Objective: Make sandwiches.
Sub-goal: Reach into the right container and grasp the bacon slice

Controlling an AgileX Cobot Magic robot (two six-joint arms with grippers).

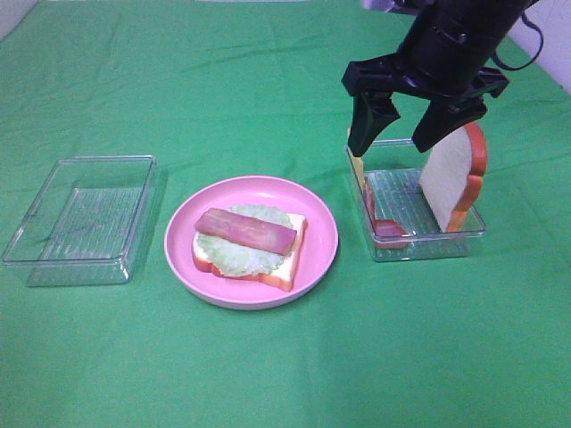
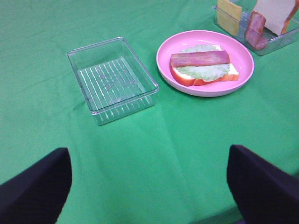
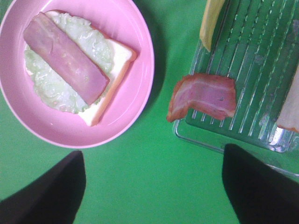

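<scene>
Pink plate [image 1: 323, 234] w/ sandwich [image 1: 250, 242] left of R end effector [image 1: 393, 144].

We see a matt green cloth [image 1: 268, 374], lightly creased, covering the worktop [image 1: 89, 357]. The left tray [image 1: 80, 267] and the right tray [image 1: 428, 247] are clear glossy plastic with ribbed floors. The plate [image 1: 323, 234] is smooth, glossy pink plastic. The lettuce [image 1: 234, 254] looks pebbled, the bacon strip [image 1: 245, 230] smooth and faintly glossy. The right gripper [image 1: 393, 143] is matt black.
</scene>
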